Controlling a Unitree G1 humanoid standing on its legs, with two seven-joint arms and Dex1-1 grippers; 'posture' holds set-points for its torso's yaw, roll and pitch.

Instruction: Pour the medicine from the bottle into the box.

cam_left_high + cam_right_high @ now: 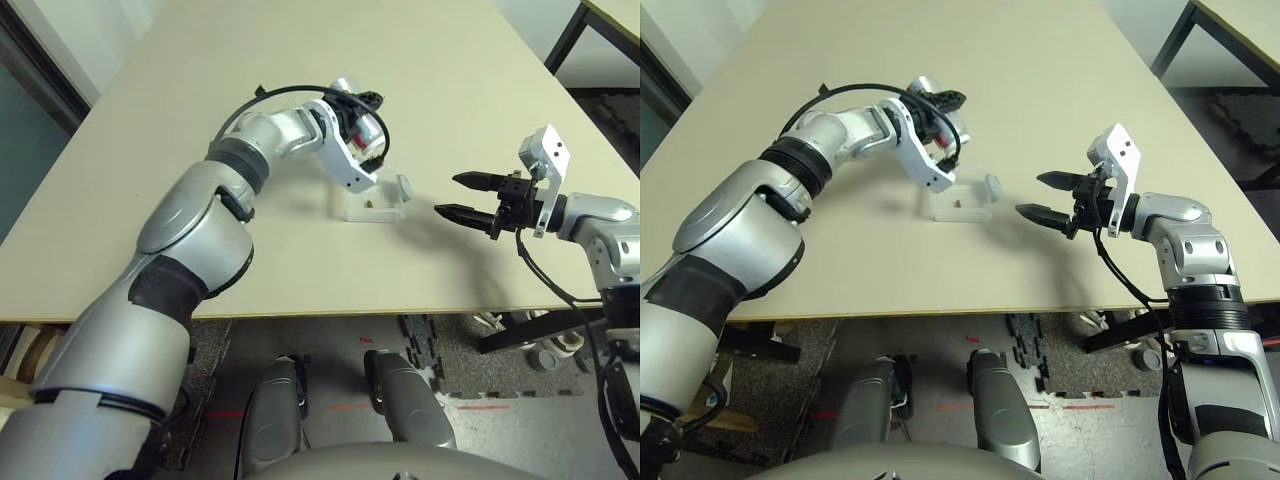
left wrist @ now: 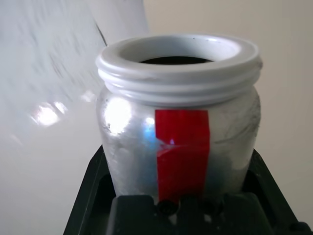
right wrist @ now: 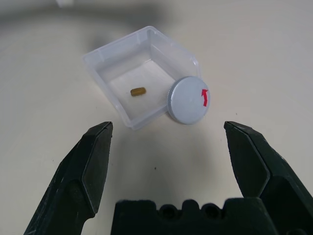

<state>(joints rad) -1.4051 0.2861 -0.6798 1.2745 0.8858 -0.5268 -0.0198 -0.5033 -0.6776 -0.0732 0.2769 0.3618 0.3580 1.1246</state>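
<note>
My left gripper [image 2: 181,205] is clamped on the bottle [image 2: 178,117], fingers tight on its lower body, mouth uncapped and held above the table just behind the box [image 3: 142,78]. The mouth looks dark; I can't tell whether anything is left inside. My right gripper [image 3: 168,142] hangs with its fingers spread wide and nothing between them, aimed at the box from the near right side, clear of it.

The pill [image 3: 138,91] lies on the floor of the box, so I judge the pour itself done. The cap [image 3: 189,100] leans against the box's outer wall, resting on the table [image 1: 450,120].

What's in hand now, as I read it, is bringing the bottle back upright and away from the box. Next I'd want to set it down on bare table well apart from the box, keeping the arm from brushing the light plastic walls or knocking the cap
</note>
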